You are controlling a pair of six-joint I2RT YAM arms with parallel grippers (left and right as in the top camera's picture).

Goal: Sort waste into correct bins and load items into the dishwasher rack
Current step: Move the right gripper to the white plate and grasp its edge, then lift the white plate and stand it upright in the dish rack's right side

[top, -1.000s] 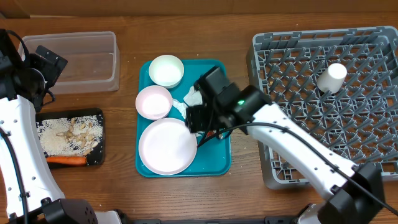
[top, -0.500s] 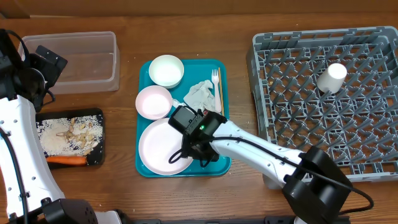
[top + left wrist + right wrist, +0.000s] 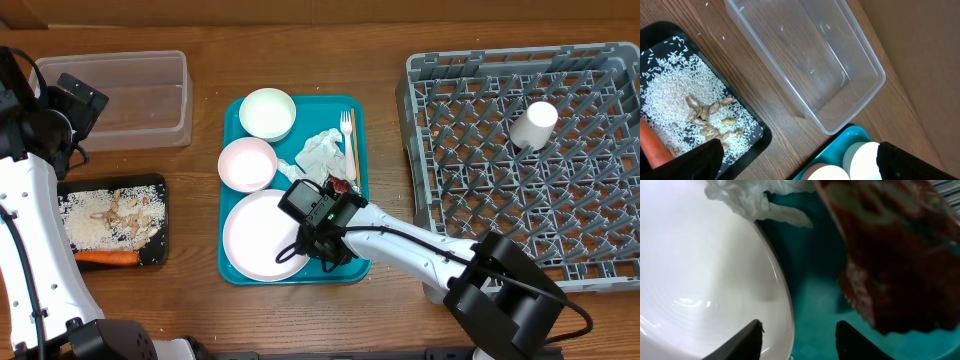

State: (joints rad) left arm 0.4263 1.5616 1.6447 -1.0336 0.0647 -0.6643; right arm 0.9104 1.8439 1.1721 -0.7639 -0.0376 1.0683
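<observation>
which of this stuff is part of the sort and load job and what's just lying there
job: plate, far bowl, near bowl, cup, fork, stick, napkin, red wrapper, carrot, rice scraps, clear tub, black tray, rack
just there: teal tray, wooden table

You will find nothing to read in any view: no words, numbers, brand names or signs. The only print is on the red wrapper point(image 3: 890, 255), which carries pale shapes on its face. In the right wrist view they are too blurred to make out as letters, and from overhead the wrapper point(image 3: 341, 187) is too small to tell.
</observation>
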